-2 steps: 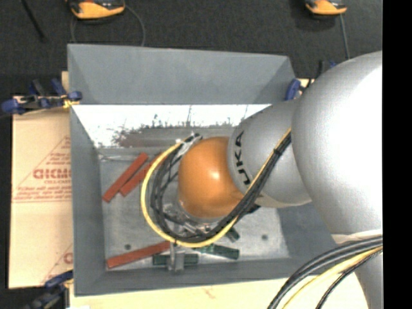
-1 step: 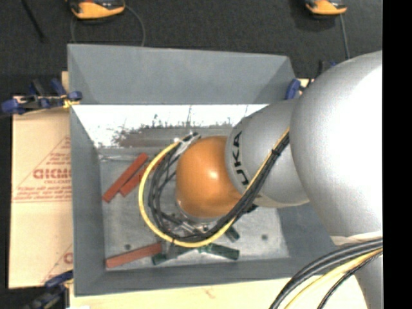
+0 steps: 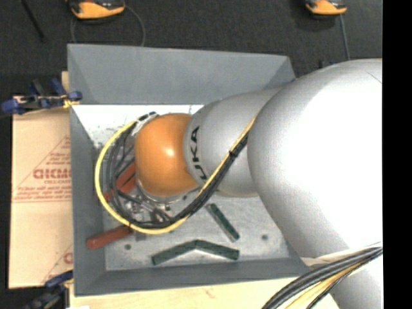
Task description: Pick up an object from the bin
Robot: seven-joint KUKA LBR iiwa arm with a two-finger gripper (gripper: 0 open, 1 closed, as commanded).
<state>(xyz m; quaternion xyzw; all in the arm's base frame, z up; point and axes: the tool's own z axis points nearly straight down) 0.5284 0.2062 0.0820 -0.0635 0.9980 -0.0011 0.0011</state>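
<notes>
While the arm [image 3: 257,147] hangs low in the left half of the bin [image 3: 80,205], its hand [image 3: 140,208], whose state cannot be told under the orange cover [image 3: 164,156], sits with one red finger [image 3: 111,237] by the near-left corner, so the grasp seems pending, calling next for a firm grip before lifting.

The bin [image 3: 174,76] is grey; the arm [image 3: 309,153] is silver, with a glossy orange cover [image 3: 161,153] and a yellow cable [image 3: 103,166]. The bent strip [image 3: 193,250] and the short bar [image 3: 224,223] are dark green, and the hand's fingers are reddish-brown.
</notes>
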